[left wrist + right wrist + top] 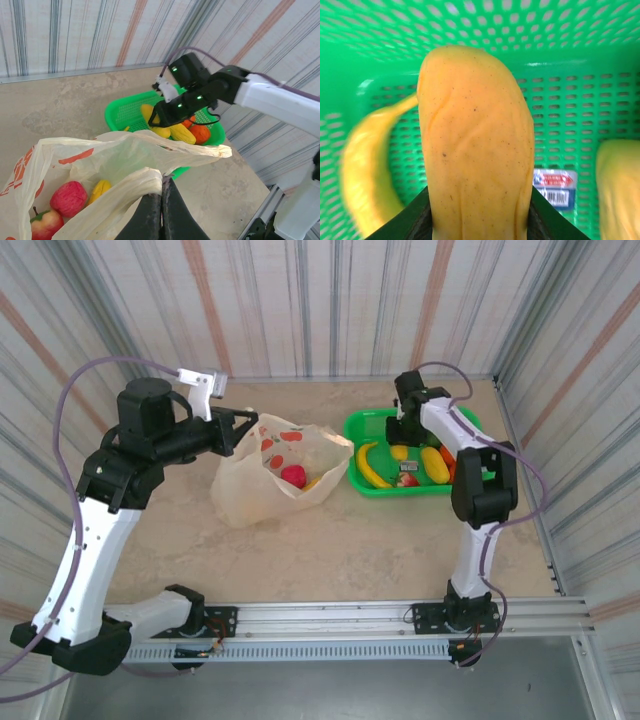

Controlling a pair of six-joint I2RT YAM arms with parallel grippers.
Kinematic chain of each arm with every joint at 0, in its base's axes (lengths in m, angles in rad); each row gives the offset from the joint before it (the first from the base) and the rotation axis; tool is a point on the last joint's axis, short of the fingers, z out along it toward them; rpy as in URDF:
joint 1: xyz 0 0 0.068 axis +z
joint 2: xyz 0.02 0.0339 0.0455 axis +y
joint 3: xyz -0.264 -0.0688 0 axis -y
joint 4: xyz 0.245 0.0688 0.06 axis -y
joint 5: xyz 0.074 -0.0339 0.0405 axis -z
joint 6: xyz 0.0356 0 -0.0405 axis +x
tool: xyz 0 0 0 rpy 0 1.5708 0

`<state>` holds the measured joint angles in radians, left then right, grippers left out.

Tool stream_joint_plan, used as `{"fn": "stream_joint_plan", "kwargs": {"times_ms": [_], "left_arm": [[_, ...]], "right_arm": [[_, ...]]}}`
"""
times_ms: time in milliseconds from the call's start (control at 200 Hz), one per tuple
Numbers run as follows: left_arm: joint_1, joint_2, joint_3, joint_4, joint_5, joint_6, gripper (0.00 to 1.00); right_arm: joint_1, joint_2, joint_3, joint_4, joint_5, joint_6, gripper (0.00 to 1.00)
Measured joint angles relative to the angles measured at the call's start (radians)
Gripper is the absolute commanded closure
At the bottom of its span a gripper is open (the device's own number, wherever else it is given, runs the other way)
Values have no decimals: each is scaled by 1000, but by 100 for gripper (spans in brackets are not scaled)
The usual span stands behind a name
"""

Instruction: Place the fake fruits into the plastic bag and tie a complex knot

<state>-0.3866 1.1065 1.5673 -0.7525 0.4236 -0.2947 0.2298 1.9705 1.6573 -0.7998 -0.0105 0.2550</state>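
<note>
The plastic bag [270, 485] lies left of centre with its mouth held open. My left gripper [161, 182] is shut on the bag's near rim [135, 182]. Inside lie a red fruit [68, 197], a small yellow fruit [100, 189] and an apple [45, 225]. My right gripper [477, 205] is down in the green basket [570, 100], with a finger pressed against each side of a yellow-orange mango [475, 145]. From above, this gripper [403, 440] sits over the basket's far half.
The basket [365, 420] stands right of the bag and holds a banana [370, 465], another yellow fruit [433, 462] and an orange one [200, 134]. Striped walls close in the table on three sides. Bare tabletop [330, 550] lies in front.
</note>
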Motion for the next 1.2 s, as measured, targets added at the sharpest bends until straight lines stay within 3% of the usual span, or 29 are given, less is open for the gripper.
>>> {"fn": "stream_joint_plan", "kwargs": {"times_ms": [291,426,556,807,997,1202], "left_arm": [[0,-3,0,0,-3,0,100],[0,-3,0,0,-3,0,100],[0,-5,0,0,-3,0,100],[0,-10,0,0,-7,0,100],[0,-17,-2,0,-10,0,100],[0,-36,-8,0,-18,0,100]], "right_arm": [[36,-481,-59,106,-134,48,64],[178,-692,-60,215,-190,59,64],[348,-791,-60,295,-227,58,64],[623,-766,-147,390,-171,43,65],[702,-623,-196,419,-51,49,62],[718,-453,-192,437,104,64,64]]}}
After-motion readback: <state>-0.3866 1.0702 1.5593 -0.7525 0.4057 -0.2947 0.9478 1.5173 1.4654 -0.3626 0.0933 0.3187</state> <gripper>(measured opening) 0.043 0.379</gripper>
